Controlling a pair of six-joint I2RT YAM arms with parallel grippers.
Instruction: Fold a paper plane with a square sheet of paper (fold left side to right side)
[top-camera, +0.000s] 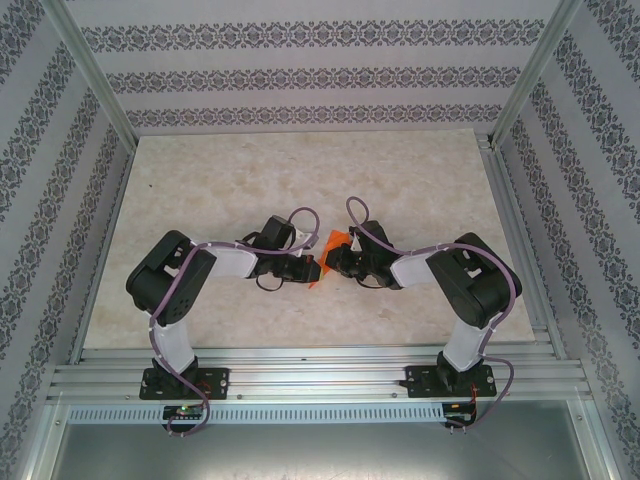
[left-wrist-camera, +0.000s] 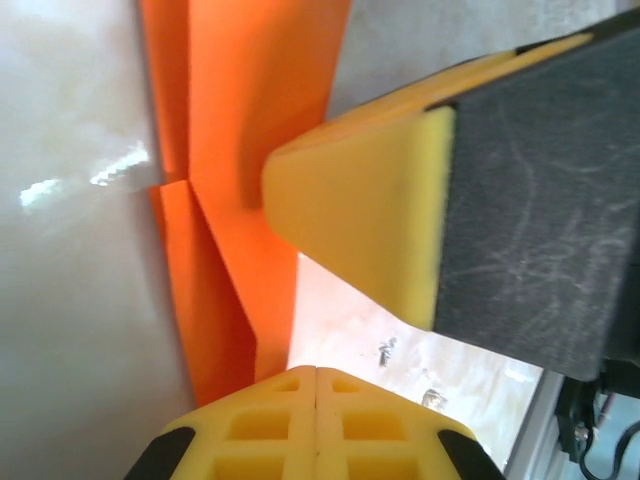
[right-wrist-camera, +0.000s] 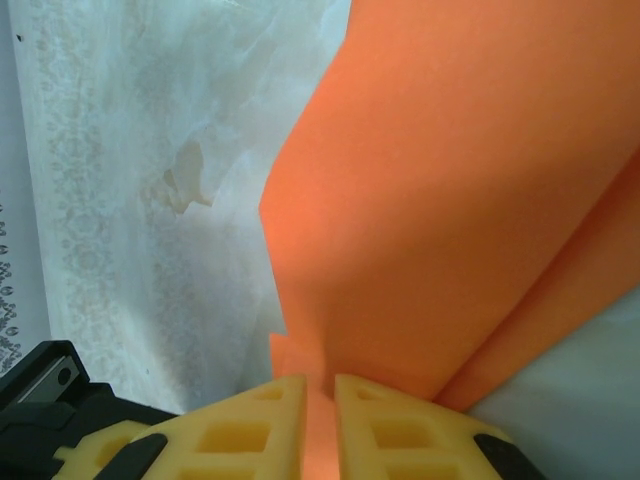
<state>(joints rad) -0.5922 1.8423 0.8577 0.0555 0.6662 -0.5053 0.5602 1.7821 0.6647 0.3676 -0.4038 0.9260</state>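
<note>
Table (top-camera: 300, 170): both arms meet at its centre | Paper (top-camera: 337, 242): orange, layered flaps already creased, between the two grippers | Right gripper (right-wrist-camera: 320, 388): jaws narrow, part open over the paper | Left gripper (left-wrist-camera: 316, 380): jaws fully together at the paper's edge, grip unconfirmed | Step: judged mid-fold | Next: carry left flap rightward, align edges, press crease.
</note>
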